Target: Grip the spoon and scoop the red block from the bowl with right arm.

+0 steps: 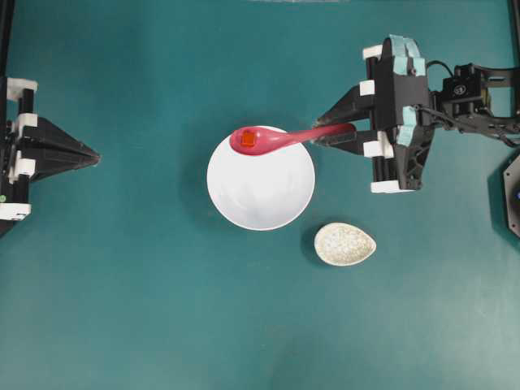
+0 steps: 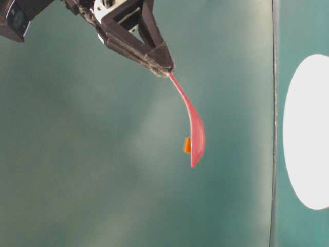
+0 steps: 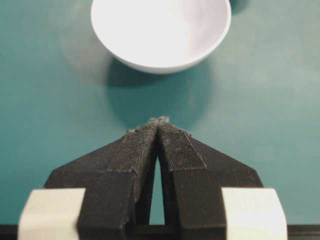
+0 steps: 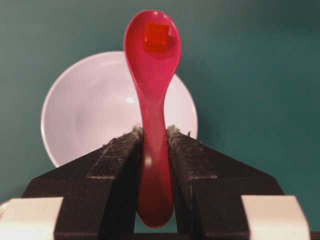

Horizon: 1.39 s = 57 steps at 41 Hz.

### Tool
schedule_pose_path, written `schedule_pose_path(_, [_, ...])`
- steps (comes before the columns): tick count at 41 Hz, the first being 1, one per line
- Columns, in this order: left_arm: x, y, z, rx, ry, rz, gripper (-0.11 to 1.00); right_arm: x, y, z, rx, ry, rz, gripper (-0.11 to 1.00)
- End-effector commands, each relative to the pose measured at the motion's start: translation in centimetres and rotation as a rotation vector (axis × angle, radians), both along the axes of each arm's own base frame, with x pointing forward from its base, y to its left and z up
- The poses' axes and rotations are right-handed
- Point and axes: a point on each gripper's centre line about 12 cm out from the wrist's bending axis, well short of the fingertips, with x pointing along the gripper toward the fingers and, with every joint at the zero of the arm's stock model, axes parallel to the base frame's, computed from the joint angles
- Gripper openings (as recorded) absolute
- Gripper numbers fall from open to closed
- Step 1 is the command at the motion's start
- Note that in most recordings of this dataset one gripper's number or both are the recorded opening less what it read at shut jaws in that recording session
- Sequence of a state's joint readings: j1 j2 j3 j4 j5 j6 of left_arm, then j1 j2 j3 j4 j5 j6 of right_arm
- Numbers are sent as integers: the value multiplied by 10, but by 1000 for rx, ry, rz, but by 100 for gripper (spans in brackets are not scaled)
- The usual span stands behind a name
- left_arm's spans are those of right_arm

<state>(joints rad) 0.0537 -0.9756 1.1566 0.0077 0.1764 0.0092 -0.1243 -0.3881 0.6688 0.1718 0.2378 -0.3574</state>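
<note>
Spoon [image 1: 280,139] is clamped by its handle between the two black fingers of the right tool [image 1: 335,133], which has closed onto it partway; in the right wrist view the handle [image 4: 156,170] runs straight up through the narrow gap between the fingers, its end sticking out behind them. The scoop points away from the tool, toward the left in the overhead view, and sits over the far rim of the bowl [image 1: 260,191]. The table-level view shows the spoon [image 2: 194,128] hanging clear in the air from the tool [image 2: 162,64], touching nothing below.

The red block [image 1: 248,139] lies in the scoop, near its tip; it shows as a small orange-red cube in the right wrist view [image 4: 156,36] and as a small orange bit against the scoop's edge in the table-level view [image 2: 187,145]. The bowl [image 4: 85,115] is plain white and nothing shows inside it.

The left tool [image 1: 91,156] rests at the left edge of the bench [image 1: 130,309], well apart from the bowl, its fingers closed tip to tip with nothing between them, as the left wrist view shows [image 3: 161,121]. Its tips point toward the bowl [image 3: 160,30].

A small speckled oval dish [image 1: 345,244] sits on the bench just beside the bowl, not touching it.
</note>
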Motion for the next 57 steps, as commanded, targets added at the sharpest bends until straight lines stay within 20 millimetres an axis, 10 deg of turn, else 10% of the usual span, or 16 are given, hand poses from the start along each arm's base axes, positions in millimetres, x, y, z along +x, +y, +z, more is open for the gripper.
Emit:
schedule_pose_path(1, [2,1,5,4,-15,2,0,1,0,19,-11,-53,1,24])
schedule_pose_path(57, [1,-1,4,-1,-6,-2,0,-4,-1,24,-24,-69,0,24])
